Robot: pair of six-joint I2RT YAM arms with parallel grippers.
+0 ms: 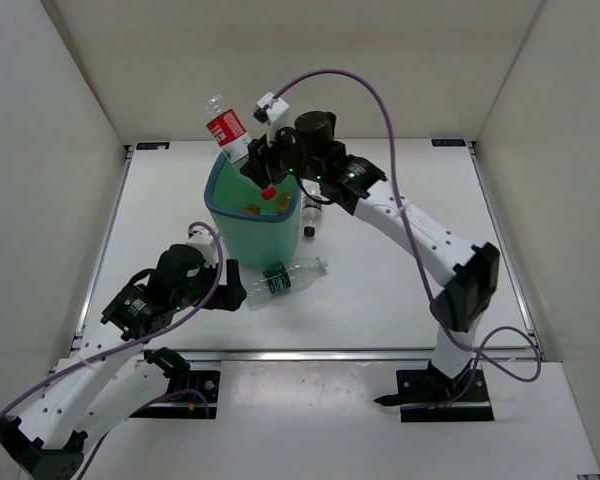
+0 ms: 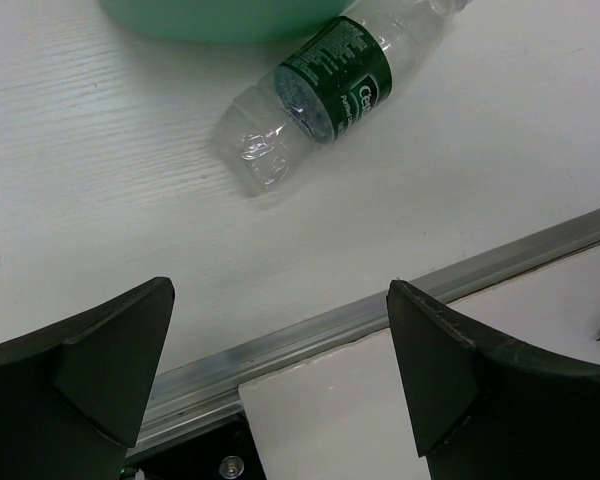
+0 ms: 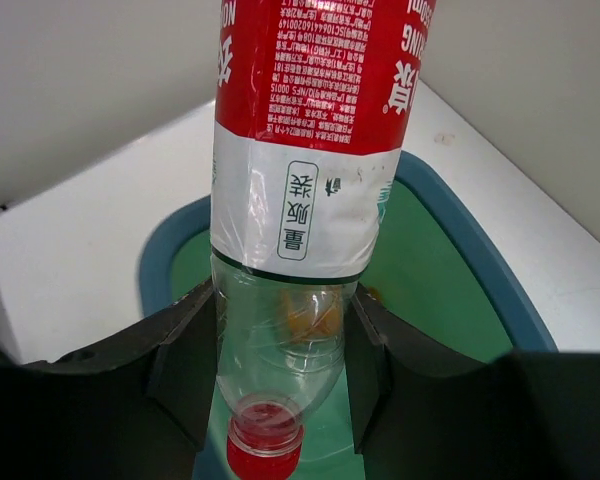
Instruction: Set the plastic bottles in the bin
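Red-label bottle (image 1: 227, 128) hangs upside down over the bin (image 1: 242, 243), its red cap (image 1: 268, 193) already below the rim and its base sticking up above it. The right gripper (image 1: 258, 165) is clamped on the clear lower part of the body, one finger on each side, so this bottle is as good as delivered but not yet released.

Inside the bin something orange (image 1: 252, 209) lies on the green bottom, likely the stubby orange-filled bottles, though it is too small to count.

Two bottles look to be left. A green-label bottle (image 1: 280, 278) lies on its side on the desk (image 1: 380, 290), just in front of the bin. The left gripper (image 1: 232, 278) hovers near its base end with fingers spread wide and nothing between them. Another small bottle (image 1: 310, 215) sits just beside the bin's right wall, partly hidden under the right arm, its label unreadable.

By my reckoning the task is a little past halfway: one drop pending, then two pickups
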